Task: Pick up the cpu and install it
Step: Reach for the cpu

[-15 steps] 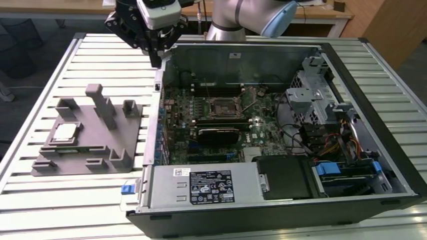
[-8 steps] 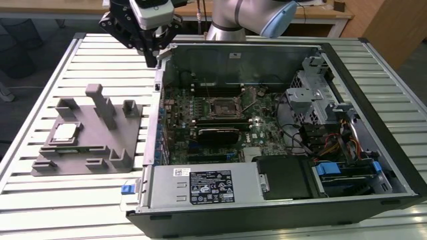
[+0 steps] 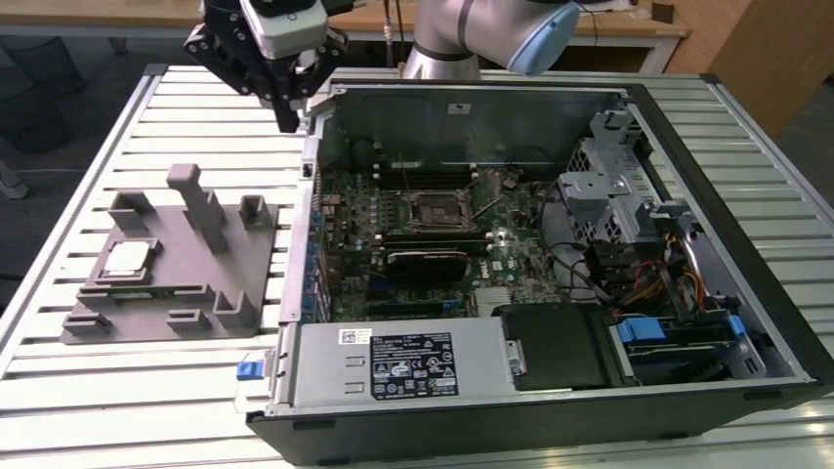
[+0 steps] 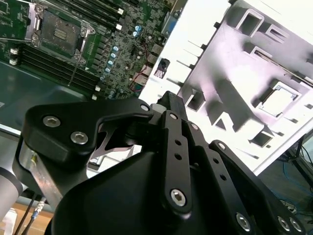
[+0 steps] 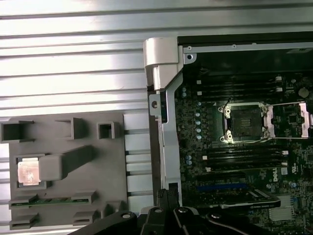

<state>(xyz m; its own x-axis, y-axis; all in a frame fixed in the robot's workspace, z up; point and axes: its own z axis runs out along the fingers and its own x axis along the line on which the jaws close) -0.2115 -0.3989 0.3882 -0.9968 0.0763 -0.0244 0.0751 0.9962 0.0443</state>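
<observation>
So far, nothing installed: cpu in its tray, socket bare.
The cpu [image 3: 127, 258] lies flat in a pocket of the grey tray [image 3: 131, 327], outside the case [image 3: 521, 430] on the exterior view's left. The gripper [image 3: 287, 119], fingers together and gripping nothing, hangs above the case wall nearest that tray. Inside the case the socket [image 3: 437, 208] stands open and empty, so pick-up and seating are both left. The white label [image 3: 414, 363] on the case's power supply [image 3: 326, 376] carries print, not quoted here.
</observation>
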